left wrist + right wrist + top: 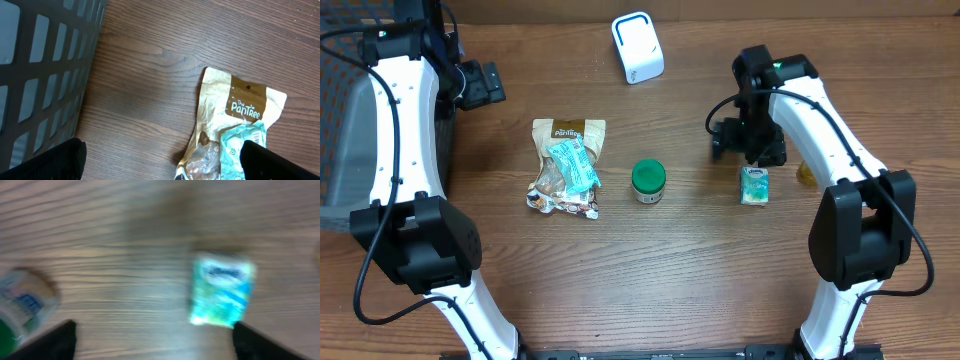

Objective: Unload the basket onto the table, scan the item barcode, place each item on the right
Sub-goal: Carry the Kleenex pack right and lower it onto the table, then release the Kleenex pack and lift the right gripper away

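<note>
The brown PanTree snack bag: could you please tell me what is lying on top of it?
A teal packet lies across the middle of the snack bag. The bag's top label shows; the part under the packet is hidden.

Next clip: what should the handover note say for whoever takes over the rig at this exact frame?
Left gripper: open, empty, near the grey basket.
Right gripper: open, empty, close by the small teal packet, which lies flat on the table.
Items: snack bag with a teal pouch lying on it, green-lidded jar at centre, white scanner at the far edge.
Done: no scan can be confirmed from these views.
Left: pick up an item and present its barcode to the scanner.
</note>
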